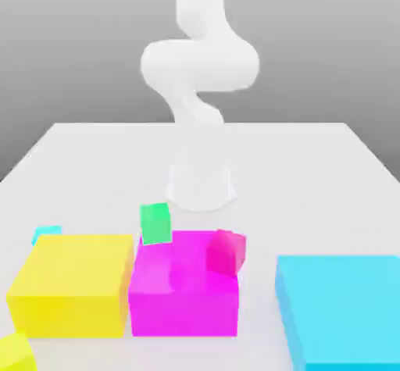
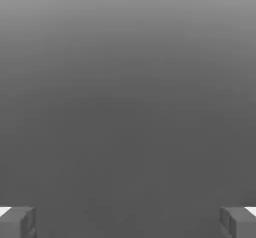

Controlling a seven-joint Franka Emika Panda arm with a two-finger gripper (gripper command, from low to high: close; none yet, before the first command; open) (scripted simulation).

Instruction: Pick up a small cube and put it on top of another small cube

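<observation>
Fingers (image 2: 128, 223) spread wide, empty, ready to admit a cube
The small cyan cube (image 1: 48, 234) lies beyond the yellow block (image 1: 74, 272).

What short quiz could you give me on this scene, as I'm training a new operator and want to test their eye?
1. True or false: the gripper is open.
2. Which small cube lies nearest the exterior view's left bottom corner?
A) the green cube
B) the yellow cube
C) the pink-red cube
3. Fill in the blank: the small cyan cube is partly hidden behind the large ____ block.

Key: 1. True. 2. B. 3. yellow.
</observation>
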